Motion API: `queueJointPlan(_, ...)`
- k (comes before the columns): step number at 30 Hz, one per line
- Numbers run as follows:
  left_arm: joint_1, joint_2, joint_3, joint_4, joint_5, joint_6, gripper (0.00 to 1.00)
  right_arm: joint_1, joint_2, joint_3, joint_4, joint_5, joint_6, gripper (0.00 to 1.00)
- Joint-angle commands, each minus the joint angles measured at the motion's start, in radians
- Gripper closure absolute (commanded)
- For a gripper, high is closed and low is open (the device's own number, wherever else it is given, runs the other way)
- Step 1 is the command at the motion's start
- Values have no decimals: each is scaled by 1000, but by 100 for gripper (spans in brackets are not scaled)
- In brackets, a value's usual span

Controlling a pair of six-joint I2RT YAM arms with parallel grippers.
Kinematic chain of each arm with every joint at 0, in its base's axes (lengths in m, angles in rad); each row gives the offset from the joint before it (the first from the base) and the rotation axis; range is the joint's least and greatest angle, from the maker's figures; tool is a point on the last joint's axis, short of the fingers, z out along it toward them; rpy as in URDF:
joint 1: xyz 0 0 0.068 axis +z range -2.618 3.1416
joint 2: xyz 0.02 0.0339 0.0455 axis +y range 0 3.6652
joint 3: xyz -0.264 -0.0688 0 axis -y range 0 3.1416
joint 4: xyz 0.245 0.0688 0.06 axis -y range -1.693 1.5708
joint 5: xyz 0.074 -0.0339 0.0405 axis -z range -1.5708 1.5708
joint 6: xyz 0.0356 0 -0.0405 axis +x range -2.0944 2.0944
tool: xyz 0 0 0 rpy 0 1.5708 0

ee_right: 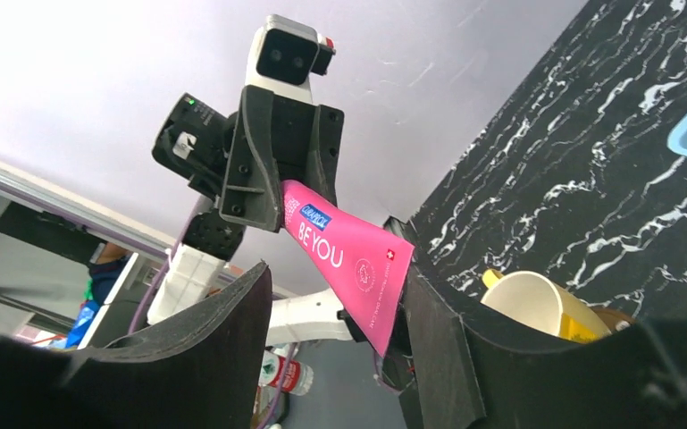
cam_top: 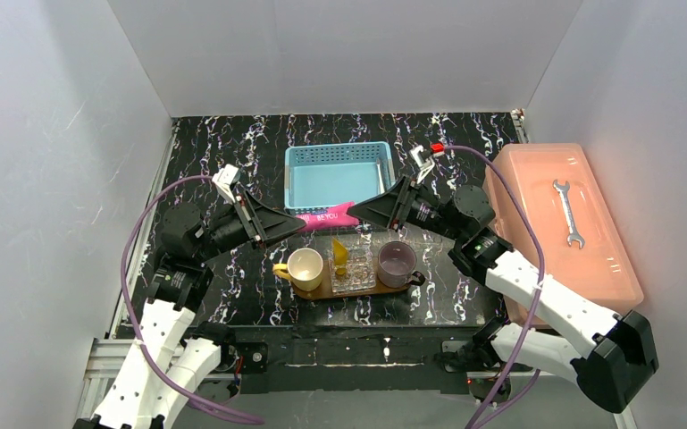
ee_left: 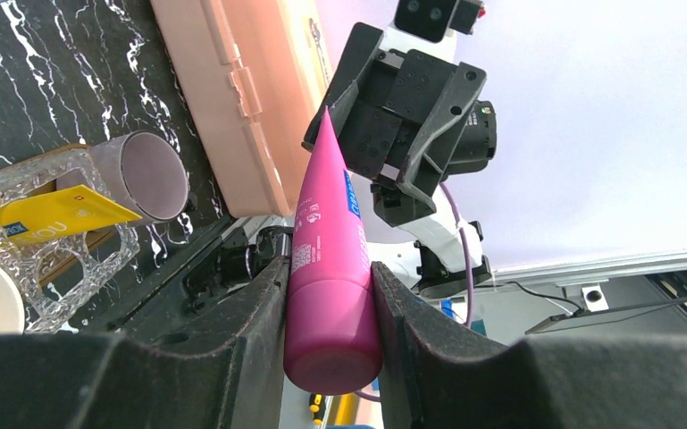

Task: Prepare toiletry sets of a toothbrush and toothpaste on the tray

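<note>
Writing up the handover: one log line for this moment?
left gripper: shut on magenta-pink flat toothpaste tube | right gripper: open around tube's crimped end | phase: mid-air handover

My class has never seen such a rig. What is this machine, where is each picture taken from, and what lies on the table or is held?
Two robot arms are bolted to a table, each with a two-finger gripper. One picture looks down from above; the others come from wrist cameras. The left gripper clamps a pink toothpaste tube by its cap end; the right gripper stands open around its flat end. A wooden tray carries a cream cup, a clear holder with a yellow toothpaste tube, and a purple-grey cup. Behind, a blue basket; at right, a salmon box bearing a wrench.
</note>
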Motion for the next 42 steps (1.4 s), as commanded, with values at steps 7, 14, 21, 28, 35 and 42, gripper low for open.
queueJointPlan(7, 0, -12, 25, 56, 53, 7, 100, -3, 49, -17, 253, -97, 140, 43)
queueJointPlan(14, 1, 2, 39, 57, 82, 29, 100, -1, 79, -6, 278, -128, 163, 50)
queueJointPlan(21, 0, 20, 45, 57, 103, 53, 100, 20, 118, -3, 322, -168, 183, 59)
queueJointPlan(28, 0, 40, 47, 57, 116, 72, 100, 30, 132, 3, 339, -194, 189, 96)
queueJointPlan(35, 1, 53, 27, 26, 108, 93, 58, 30, 91, 16, 238, -172, 119, 99)
queueJointPlan(42, 1, 54, 34, -64, 105, 147, 33, 30, 41, 67, 60, -142, 4, 99)
